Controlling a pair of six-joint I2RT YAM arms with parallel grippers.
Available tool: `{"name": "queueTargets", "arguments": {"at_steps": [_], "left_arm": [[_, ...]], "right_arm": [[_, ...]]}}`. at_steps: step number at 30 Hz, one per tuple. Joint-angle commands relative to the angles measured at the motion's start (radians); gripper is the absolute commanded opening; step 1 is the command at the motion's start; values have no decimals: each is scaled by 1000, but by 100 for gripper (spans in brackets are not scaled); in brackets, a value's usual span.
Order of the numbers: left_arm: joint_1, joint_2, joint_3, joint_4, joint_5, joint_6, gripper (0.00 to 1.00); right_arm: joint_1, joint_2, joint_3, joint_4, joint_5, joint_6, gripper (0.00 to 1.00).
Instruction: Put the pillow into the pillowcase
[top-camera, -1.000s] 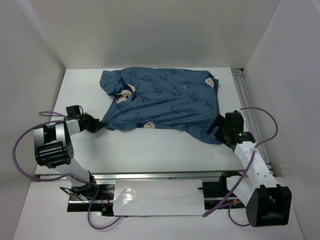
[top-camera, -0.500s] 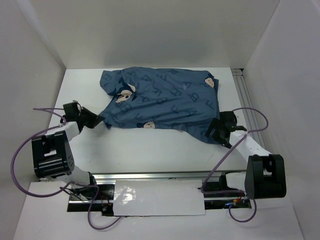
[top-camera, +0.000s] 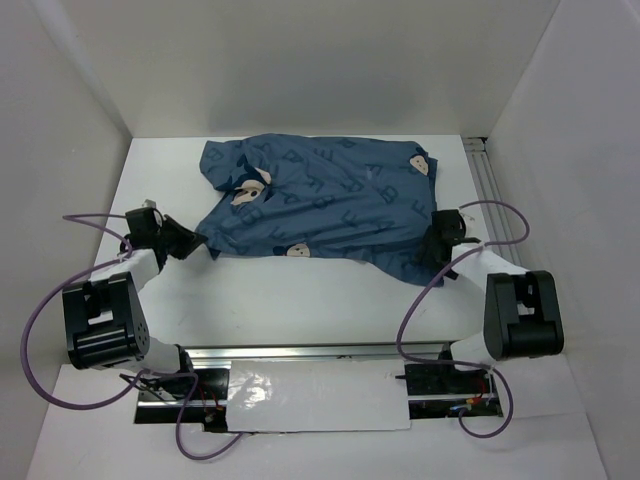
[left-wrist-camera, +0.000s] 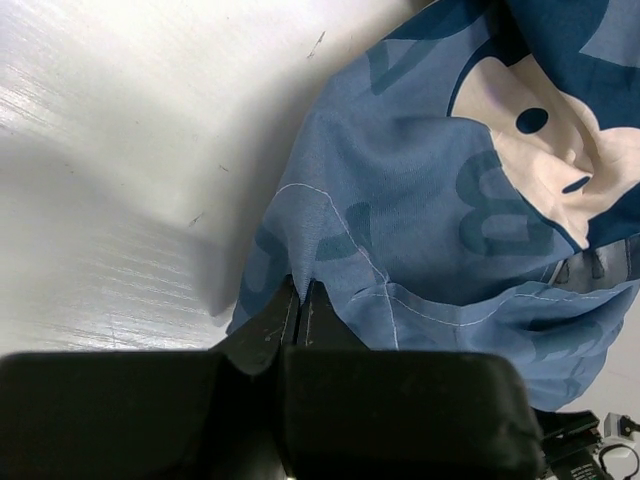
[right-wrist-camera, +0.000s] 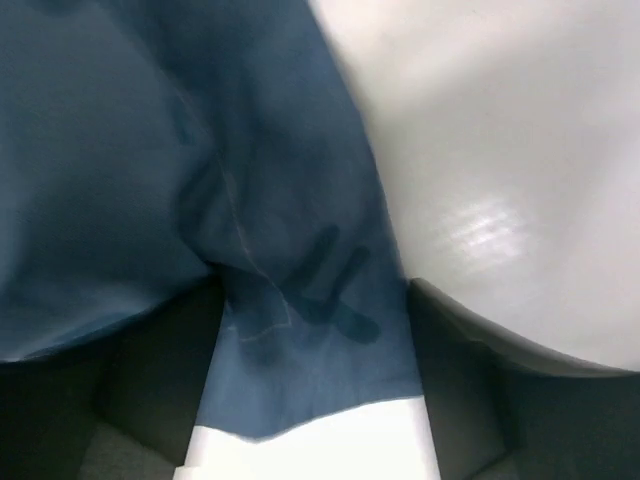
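**Gripping one corner of the pillowcase, bracketing the other**

The fingers (left-wrist-camera: 262, 338) of the left gripper (left-wrist-camera: 301, 300) were seen pressed together. A fold of the pillowcase (top-camera: 320, 205) was pinched between their tips at its near left corner. This hold was judged to serve as an anchor, so that the cloth could be pulled or lifted from that end. The fingers (right-wrist-camera: 165, 370) of the right gripper (right-wrist-camera: 315, 345) were held wide apart, one on each side of the hem at the near right corner, and nothing was clamped there. A grasp on that corner was judged to be in preparation and not yet made.

Both grippers were laid low, close to the white table (top-camera: 300, 300), and were pointed inward at the fabric from opposite sides. The left arm (top-camera: 140, 262) was stretched forward and to the left of its base, with its wrist turned right toward the corner. The right arm (top-camera: 480, 265) was folded tight, with its forearm reaching left to the edge of the case.

The pillowcase was spread across the far half of the table, rumpled and somewhat swollen. No white pillow was visible in any view. It was judged likely to be inside the case, though that could not be confirmed.
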Motion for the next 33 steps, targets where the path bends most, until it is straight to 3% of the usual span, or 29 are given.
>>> {"name": "queueTargets", "arguments": {"at_steps": [1,2,3,9,11,13,14,16,17,18,19,22,23,28,31,33], "left_arm": [[-4,-25,-11,35,-17,32,0],[-4,-25,-11,35,-17,41,0],[-4,-25,-2,35,-17,41,0],[-4,-16,41,56,22,52,0],[-26,-28,70,17,-12,66,0],[-26,-49,95,-9,-38,66,0],[-26,-49,110,-28,-38,66,0],[-26,-62,119,-28,-52,75,0],[-26,-71,119,-28,-52,75,0],[-35,-71,130,-28,-52,75,0],[-35,-71,145,-28,-52,75,0],[-35,-80,211,-100,-89,75,0],[-35,-80,225,-114,-89,87,0],[-35,-112,272,-151,-121,106,0],[-35,-121,285,-160,-130,106,0],[-35,-121,296,-184,-139,115,0]], "right_arm": [[31,33,28,50,-5,14,58],[45,33,28,50,-5,14,33],[45,12,28,38,9,14,0],[72,-206,274,-53,214,-52,0],[72,-246,464,-64,230,-75,0],[82,-269,589,-13,189,-109,0],[82,-259,737,-13,152,-132,0],[91,-151,952,-89,5,-193,0],[102,-109,1170,-116,-55,-211,0],[102,-26,1274,-133,-171,-251,0],[111,16,1478,-159,-210,-267,0],[111,135,1742,-161,-258,-279,0],[111,136,1807,-83,-258,-279,0],[120,65,1714,243,-270,-253,0],[120,163,1943,151,-287,-253,0],[120,154,1927,177,-255,-264,0]]}}
